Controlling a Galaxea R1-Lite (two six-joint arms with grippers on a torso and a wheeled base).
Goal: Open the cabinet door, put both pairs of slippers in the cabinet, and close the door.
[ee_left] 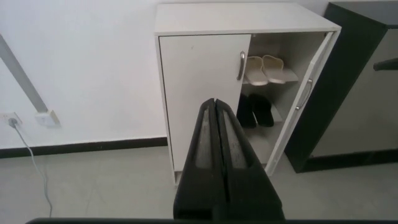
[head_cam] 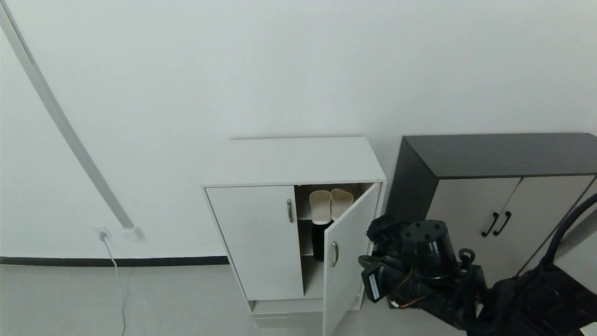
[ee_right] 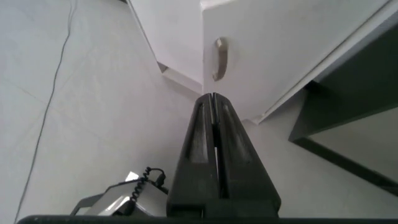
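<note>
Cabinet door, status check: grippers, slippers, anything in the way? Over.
Left gripper, right gripper: both shut, empty. Beige slippers above black slippers, both pairs inside. Right door open. Dark cabinet close beside it.

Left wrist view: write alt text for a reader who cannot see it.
A white cabinet stands with one door open, beige slippers on its upper shelf and black slippers on the shelf below. The shut left gripper points towards it.
</note>
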